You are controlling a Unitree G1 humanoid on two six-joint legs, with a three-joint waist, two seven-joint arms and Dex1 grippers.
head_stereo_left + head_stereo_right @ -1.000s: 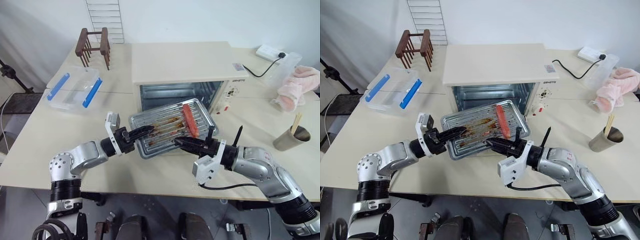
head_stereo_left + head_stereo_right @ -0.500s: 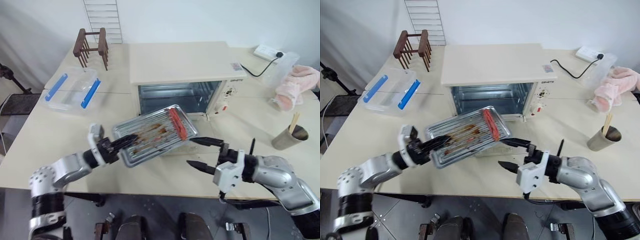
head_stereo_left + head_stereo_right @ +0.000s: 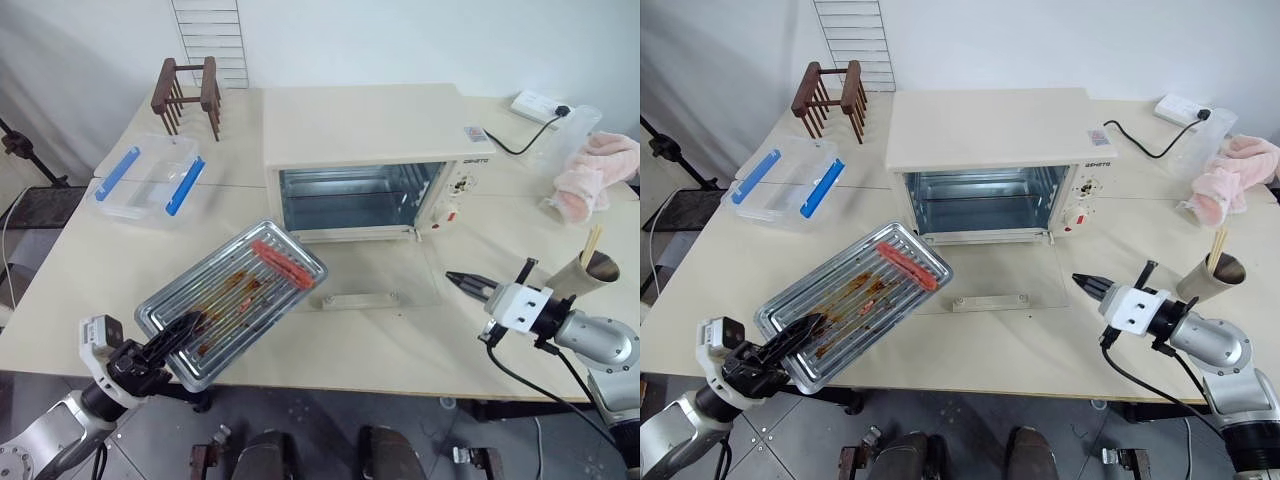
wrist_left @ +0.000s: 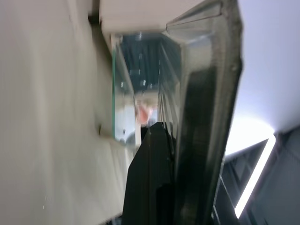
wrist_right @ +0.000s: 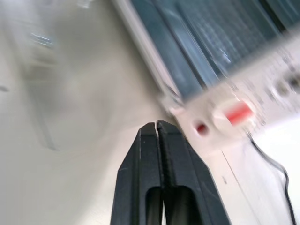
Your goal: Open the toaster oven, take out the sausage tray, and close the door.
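Left gripper (image 3: 180,332) is being kept clamped on the shiny ribbed metal sausage tray (image 3: 232,300); right gripper (image 3: 455,279) is being held closed, empty.

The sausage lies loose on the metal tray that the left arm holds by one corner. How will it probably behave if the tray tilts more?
The sausage looks round and smooth, so it may roll or slide. The sausage tray, gripped at its near corner by the left end effector, shows greasy stains, probably slippery. Its ribs and raised rim might catch the sausage.

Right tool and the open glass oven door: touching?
Apart. Left eye view shows the shut right tool hanging clear beside the door, bare table between.
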